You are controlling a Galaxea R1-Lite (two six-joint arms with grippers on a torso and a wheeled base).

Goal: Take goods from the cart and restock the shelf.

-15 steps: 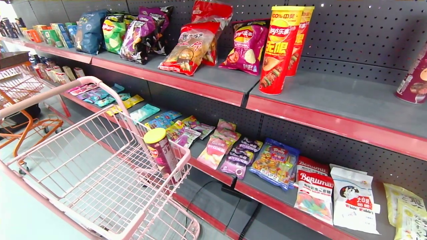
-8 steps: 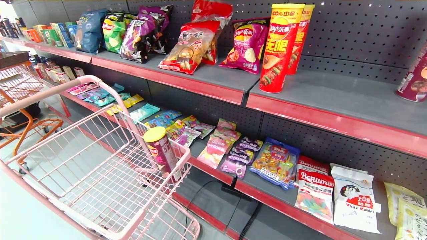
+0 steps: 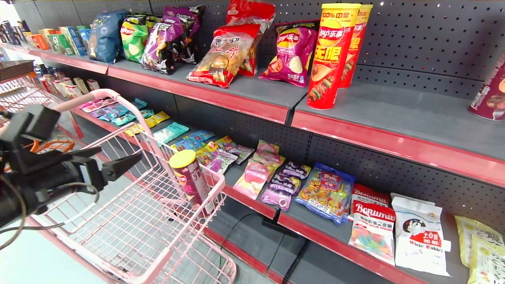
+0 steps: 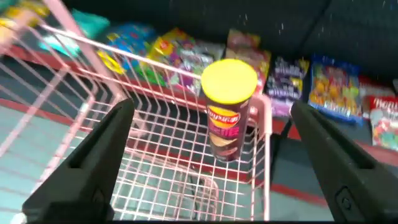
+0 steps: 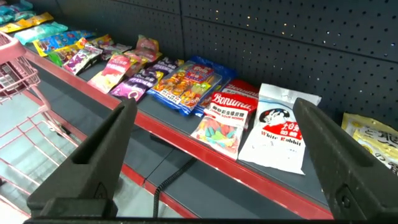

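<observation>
Nearest to me, at the left edge of the head view, my left tool (image 3: 118, 154) hangs over the pink cart (image 3: 105, 94) with its fingers spread wide and nothing between them. In the left wrist view the same tool (image 4: 211, 107) frames the chip can (image 4: 229, 112) from above, well apart from it. That maroon can (image 3: 191, 179), with its yellow lid, stands upright in the basket corner, lower centre-left of the head view, against the wire wall next to the shelf.

My right tool (image 5: 214, 106) is also spread and empty, hovering before the lower shelf (image 3: 311, 236), where candy bags lie flat and a white bag (image 5: 280, 134) sits toward the right.

Farther up, the upper shelf (image 3: 394, 114) carries chip bags on the left and two tall red cans (image 3: 329, 55) at top centre.
</observation>
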